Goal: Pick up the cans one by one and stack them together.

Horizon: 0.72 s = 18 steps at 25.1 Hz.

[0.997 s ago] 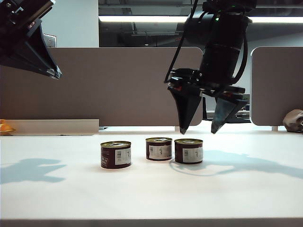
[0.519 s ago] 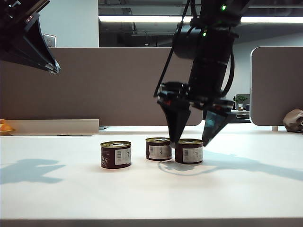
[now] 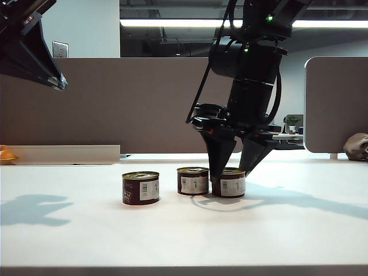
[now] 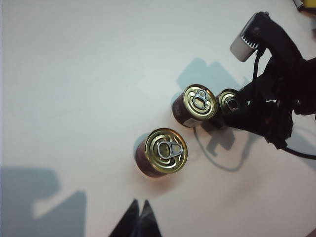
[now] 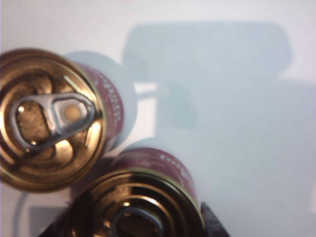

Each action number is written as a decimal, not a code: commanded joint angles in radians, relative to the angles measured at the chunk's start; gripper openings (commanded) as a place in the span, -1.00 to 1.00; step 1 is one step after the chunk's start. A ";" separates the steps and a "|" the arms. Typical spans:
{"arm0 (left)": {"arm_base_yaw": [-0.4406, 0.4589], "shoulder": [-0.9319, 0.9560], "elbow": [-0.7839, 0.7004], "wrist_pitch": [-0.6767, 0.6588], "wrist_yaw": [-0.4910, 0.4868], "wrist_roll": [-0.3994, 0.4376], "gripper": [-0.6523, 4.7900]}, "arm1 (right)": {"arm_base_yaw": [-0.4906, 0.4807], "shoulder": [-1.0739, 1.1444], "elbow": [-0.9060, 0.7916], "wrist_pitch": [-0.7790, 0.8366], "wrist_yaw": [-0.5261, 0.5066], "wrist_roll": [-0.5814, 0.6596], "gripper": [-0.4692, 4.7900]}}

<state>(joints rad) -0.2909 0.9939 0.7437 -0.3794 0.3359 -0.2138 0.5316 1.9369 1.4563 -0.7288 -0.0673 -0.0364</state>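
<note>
Right gripper (image 3: 234, 174) straddles the right can (image 3: 232, 183), fingers either side, grip uncertain; middle can (image 3: 193, 180) touches it, left can (image 3: 140, 187) apart. Left gripper (image 4: 138, 217), pinched together, hangs high.

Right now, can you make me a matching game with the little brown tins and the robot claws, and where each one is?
1. left short brown tin with gold lid
2. middle brown tin
3. right brown tin
4. left claw

a. between the right claw's fingers
b. high above the white table
c. standing alone
d. beside the straddled tin

Pairs: 1-c, 2-d, 3-a, 4-b
</note>
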 commanded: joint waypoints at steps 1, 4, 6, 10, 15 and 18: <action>-0.001 -0.003 0.003 0.006 -0.003 0.005 -0.78 | 0.002 -0.004 0.006 0.023 0.002 -0.002 -0.24; -0.001 -0.003 0.003 0.007 -0.003 0.005 -0.78 | 0.002 -0.005 0.006 0.018 0.002 -0.002 -0.27; -0.001 -0.003 0.003 0.008 -0.003 0.005 -0.78 | 0.001 -0.008 0.007 0.000 0.003 -0.002 -0.27; -0.001 -0.005 0.003 0.017 -0.002 0.004 -0.78 | 0.001 -0.026 0.007 -0.023 0.006 -0.014 -0.27; -0.001 -0.010 0.003 0.022 -0.001 0.004 -0.78 | 0.001 -0.065 0.008 -0.038 0.005 -0.017 -0.26; -0.001 -0.010 0.003 0.022 0.000 0.004 -0.78 | 0.002 -0.097 0.010 -0.039 0.003 -0.016 -0.26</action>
<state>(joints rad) -0.2909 0.9874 0.7433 -0.3744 0.3359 -0.2142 0.5316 1.8538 1.4563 -0.7761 -0.0635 -0.0471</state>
